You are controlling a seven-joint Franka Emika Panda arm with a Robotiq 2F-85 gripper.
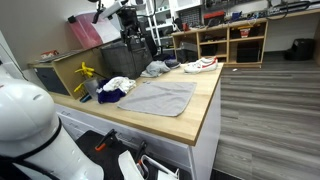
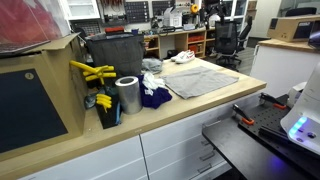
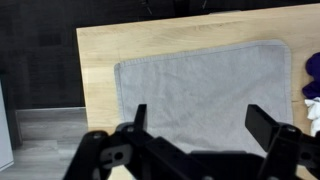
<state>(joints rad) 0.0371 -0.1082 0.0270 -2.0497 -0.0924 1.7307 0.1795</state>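
Hovering above the counter (image 3: 95, 60), the gripper (image 3: 200, 120) has its jaws wide open, holding nothing; the towel (image 3: 200, 85) lies flat directly below it, a blue cloth (image 3: 312, 88) just beside it

A long wooden countertop (image 1: 205, 100) sits on white cabinets, its front edge bare in both exterior views (image 2: 205, 112). A grey towel (image 1: 160, 97) lies spread flat on it, square to the edge, as the wrist view (image 3: 200, 90) shows. Just beside the towel is a heap of blue and white clothes (image 2: 153, 92), and next to that stands a shiny metal canister (image 2: 127, 95). Farther along lies a crumpled grey bundle (image 1: 155, 69) and what looks like a white sneaker (image 1: 200, 66).
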